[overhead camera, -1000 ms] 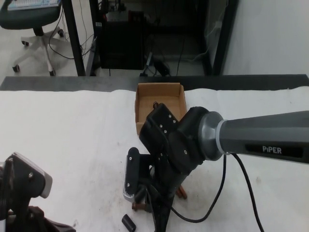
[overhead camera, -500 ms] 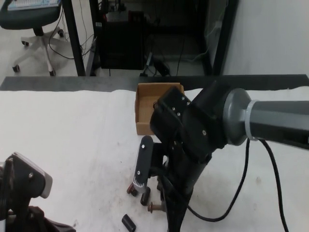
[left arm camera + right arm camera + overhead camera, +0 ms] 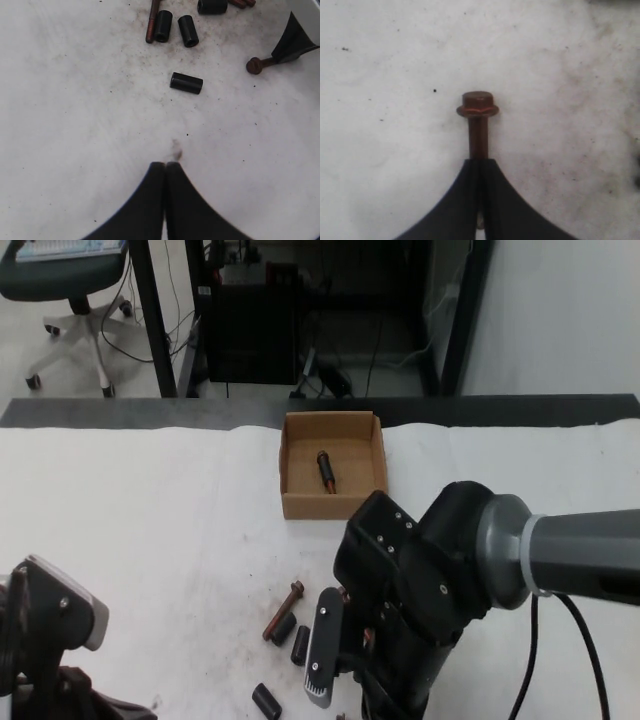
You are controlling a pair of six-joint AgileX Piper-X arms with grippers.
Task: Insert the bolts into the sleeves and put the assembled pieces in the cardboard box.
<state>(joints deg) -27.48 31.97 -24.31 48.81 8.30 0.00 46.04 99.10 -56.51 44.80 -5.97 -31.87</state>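
Nearest of all, the left gripper hung low over the stained white cloth that covered the bench. Its two dark fingers were pressed together with nothing between them. It sat to one side of the parts, most likely so that the other arm had free room to work. Just ahead of it a short black cylindrical metal sleeve lay on its side, apart from the other pieces and easy to reach for a coming assembly.

A little farther in, the right gripper was pinched tight on the shank of a copper-coloured flanged hex-head bolt. The head and a short stretch of shank stood out past the fingertips, close above the cloth. Gripping the shank kept the bolt across the fingers. The threaded end stuck out past them on the side away from the head.

Beyond that, a second copper-coloured bolt lay against a black sleeve, with another black sleeve just beside them. That bolt had not entered the sleeve.

Farthest away stood the open brown cardboard box. One assembled piece, a bolt through a dark sleeve, lay on its floor. Judging by the loose parts, most of the task remained.
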